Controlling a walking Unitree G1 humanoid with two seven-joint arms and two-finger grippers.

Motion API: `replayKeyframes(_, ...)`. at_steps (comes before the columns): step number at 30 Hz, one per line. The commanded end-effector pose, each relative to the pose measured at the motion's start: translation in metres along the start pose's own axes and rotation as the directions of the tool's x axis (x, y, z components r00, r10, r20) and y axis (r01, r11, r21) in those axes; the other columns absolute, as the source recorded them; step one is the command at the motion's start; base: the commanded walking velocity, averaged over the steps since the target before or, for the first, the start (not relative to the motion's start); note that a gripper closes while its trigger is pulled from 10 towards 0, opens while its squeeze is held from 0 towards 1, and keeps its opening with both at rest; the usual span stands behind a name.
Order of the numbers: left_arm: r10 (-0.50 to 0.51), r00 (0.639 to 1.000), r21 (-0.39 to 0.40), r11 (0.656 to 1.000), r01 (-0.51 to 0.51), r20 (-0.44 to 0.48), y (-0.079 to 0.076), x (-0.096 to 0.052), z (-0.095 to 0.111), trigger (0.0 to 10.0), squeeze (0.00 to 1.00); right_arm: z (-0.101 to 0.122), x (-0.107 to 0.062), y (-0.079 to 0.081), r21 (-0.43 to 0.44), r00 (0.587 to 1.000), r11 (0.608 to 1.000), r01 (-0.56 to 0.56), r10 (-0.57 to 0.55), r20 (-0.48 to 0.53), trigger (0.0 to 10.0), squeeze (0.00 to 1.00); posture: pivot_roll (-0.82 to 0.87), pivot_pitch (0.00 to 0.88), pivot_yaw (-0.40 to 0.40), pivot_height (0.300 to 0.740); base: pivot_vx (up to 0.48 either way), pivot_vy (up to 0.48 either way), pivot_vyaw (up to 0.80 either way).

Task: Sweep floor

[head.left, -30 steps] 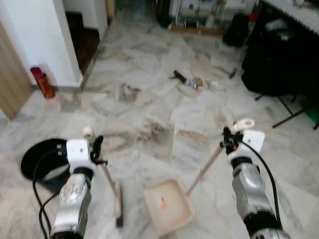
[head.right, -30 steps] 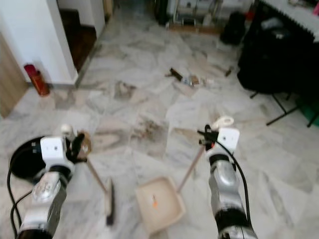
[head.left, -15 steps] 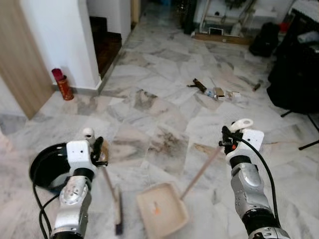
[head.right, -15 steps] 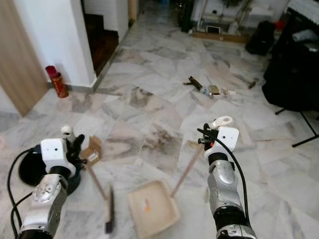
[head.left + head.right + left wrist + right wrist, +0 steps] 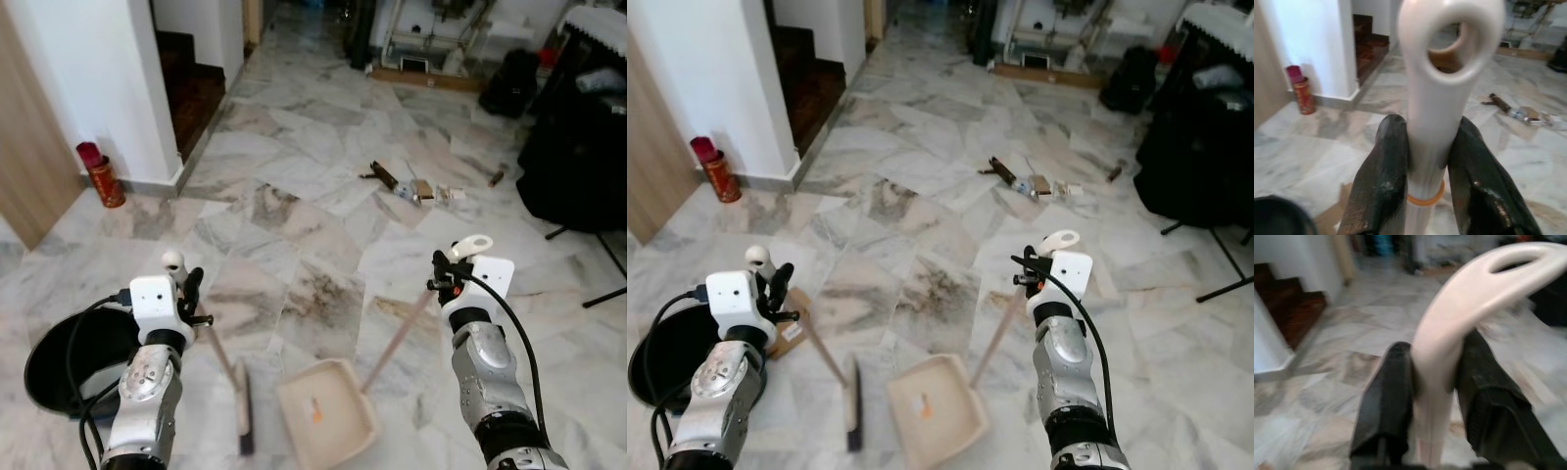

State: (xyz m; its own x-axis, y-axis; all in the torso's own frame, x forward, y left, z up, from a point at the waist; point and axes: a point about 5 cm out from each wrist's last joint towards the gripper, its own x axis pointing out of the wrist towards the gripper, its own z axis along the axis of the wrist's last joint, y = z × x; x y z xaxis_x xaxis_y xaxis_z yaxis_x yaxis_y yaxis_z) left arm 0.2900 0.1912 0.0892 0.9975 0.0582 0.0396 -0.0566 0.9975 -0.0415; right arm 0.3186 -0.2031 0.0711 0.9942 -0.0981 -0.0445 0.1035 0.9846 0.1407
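Observation:
My left gripper [image 5: 191, 294] is shut on the pale handle of a broom [image 5: 235, 392]; its dark bristle head rests on the marble floor in front of me. In the left wrist view both black fingers [image 5: 1383, 186] clamp the broom handle [image 5: 1432, 112] below its loop end. My right gripper [image 5: 438, 281] is shut on the long handle of a beige dustpan [image 5: 328, 421], whose pan lies on the floor with a small orange scrap in it. The right wrist view shows the dustpan handle [image 5: 1449, 328] between the fingers [image 5: 1386, 406]. A patch of litter [image 5: 416, 188] lies further ahead.
A black round bin [image 5: 73, 357] sits on the floor at my left, by a flat cardboard piece [image 5: 789, 318]. A red canister [image 5: 100, 176] stands against the white wall corner beside dark stairs [image 5: 191, 83]. Black bags and stand legs [image 5: 578, 137] crowd the right side.
The camera has shifted, so the view of the floor and wall moved. The broom head and dustpan sit slightly more to the right in front of me. Both grips are unchanged.

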Motion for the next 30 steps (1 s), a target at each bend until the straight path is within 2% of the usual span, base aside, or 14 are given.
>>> replayKeyframes(1,-0.019,0.998,-0.021,1.0,0.02,0.06,-0.0046,0.0041,0.014,10.0,0.0,0.0161,0.0071,0.0004,-0.014,0.998,1.0,-0.002,0.003,0.058,10.0,0.0,0.03,0.0,-0.074,0.74,0.356,0.0,0.0)
replayKeyframes(23,-0.022,0.998,-0.031,0.999,0.024,0.056,-0.009,0.0028,0.0133,10.0,0.0,0.0222,0.0109,-0.0035,-0.031,0.998,1.0,0.001,0.001,0.07,10.0,0.0,0.04,0.0,-0.085,0.74,0.36,0.0,0.0)
replayKeyframes(30,-0.046,0.996,0.009,0.999,0.045,0.074,-0.0109,0.0045,0.0199,10.0,0.0,0.0214,0.012,-0.0049,-0.008,0.998,1.0,0.013,-0.012,0.065,10.0,0.0,0.07,0.0,-0.075,0.74,0.356,0.0,0.0)
